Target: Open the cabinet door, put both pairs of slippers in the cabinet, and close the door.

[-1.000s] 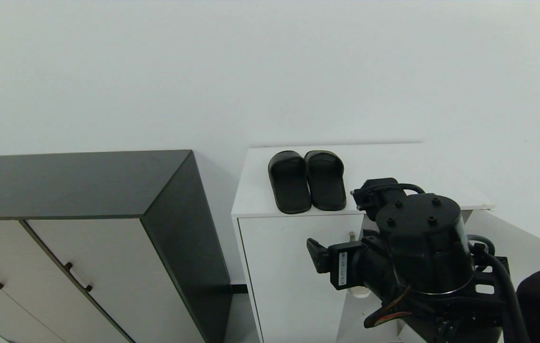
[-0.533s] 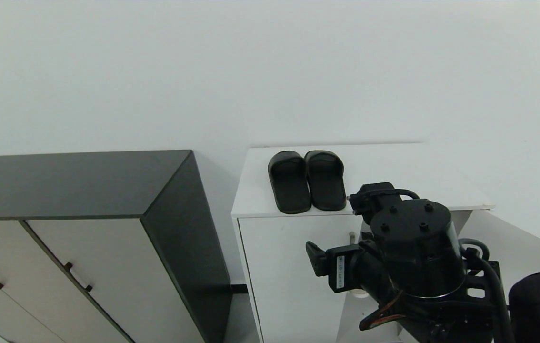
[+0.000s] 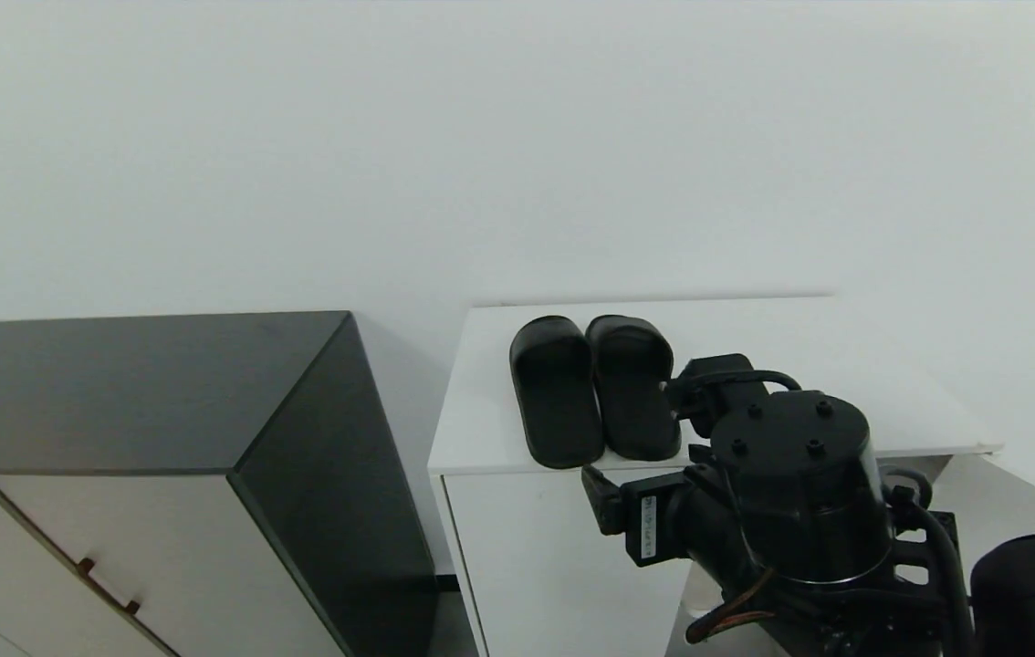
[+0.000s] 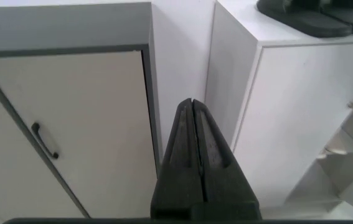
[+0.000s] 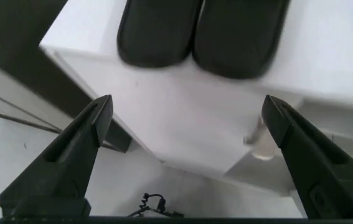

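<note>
A pair of black slippers is lying lengthwise, wall to front edge, atop the white cabinet, its near ends facing the right hand, which is hovering close with fingers spread, while the left hand, pressed together, is hanging farther left.

This looks to me like a home hallway: a white shoe cabinet topped with black slippers, a dark-topped cupboard, and a plain white wall.
</note>
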{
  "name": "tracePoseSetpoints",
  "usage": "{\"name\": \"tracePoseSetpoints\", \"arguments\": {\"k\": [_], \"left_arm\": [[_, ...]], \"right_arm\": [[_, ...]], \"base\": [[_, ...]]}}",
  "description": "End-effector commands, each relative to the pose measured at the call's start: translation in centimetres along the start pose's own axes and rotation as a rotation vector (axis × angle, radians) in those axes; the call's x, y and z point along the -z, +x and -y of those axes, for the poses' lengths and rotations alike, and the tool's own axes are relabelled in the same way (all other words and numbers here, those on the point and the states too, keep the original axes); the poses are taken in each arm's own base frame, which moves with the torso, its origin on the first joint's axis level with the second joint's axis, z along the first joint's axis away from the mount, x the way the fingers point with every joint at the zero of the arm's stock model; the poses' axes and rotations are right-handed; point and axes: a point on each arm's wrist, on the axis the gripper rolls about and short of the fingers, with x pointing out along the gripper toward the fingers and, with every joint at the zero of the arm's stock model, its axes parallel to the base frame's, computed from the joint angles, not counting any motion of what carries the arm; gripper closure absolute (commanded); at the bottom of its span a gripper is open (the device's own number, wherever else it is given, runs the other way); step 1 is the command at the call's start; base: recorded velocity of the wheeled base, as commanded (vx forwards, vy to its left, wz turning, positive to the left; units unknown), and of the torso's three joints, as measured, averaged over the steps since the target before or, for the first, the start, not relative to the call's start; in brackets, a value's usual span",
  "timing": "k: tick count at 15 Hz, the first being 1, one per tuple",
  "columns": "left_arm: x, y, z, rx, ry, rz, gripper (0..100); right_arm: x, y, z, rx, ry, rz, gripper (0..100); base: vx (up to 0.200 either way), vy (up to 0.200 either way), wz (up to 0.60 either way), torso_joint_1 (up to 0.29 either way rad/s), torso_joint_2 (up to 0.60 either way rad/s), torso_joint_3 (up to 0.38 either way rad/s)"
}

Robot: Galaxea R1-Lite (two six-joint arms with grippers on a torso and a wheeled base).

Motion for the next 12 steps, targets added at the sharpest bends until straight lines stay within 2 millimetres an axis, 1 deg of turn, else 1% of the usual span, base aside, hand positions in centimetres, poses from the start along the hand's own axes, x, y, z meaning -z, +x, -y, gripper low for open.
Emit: {"name": "tracePoseSetpoints", "arguments": {"k": [1,3,4,6,7,10,12], "left_arm": [[0.0,0.0,0.0,0.000,0.000,-0.001,100],[0.0,0.0,0.0,0.000,0.001,0.000,100],[0.0,0.0,0.0,0.000,0.001,0.000,100],[0.0,0.0,0.0,0.000,0.001,0.000,100],[0.0,0.0,0.0,0.002,0.001,0.000,100],[0.0,0.0,0.0,0.000,0.001,0.000,100],[0.0,0.0,0.0,0.000,0.001,0.000,100]], "right_arm": [[0.3,0.3,-0.2,-0.001,-0.010,-0.002,0],[0.8,1.6,-0.9,-0.009,-0.074,0.027,0],[1.0,2.8,-1.2,-0.002,-0.084,0.045,0],[1.0,4.4,-1.6,0.014,-0.082,0.055,0],[1.0,5.8,-1.8,0.028,-0.077,0.058,0],[0.7,8.5,-1.7,0.069,-0.084,0.069,0],[0.2,10.2,-1.4,0.092,-0.074,0.087,0]], "base": [[0.000,0.000,0.00,0.000,0.00,0.000],[0.000,0.000,0.00,0.000,0.00,0.000],[0.000,0.000,0.00,0.000,0.00,0.000],[0.000,0.000,0.00,0.000,0.00,0.000],[0.000,0.000,0.00,0.000,0.00,0.000],[0.000,0.000,0.00,0.000,0.00,0.000],[0.000,0.000,0.00,0.000,0.00,0.000]]}}
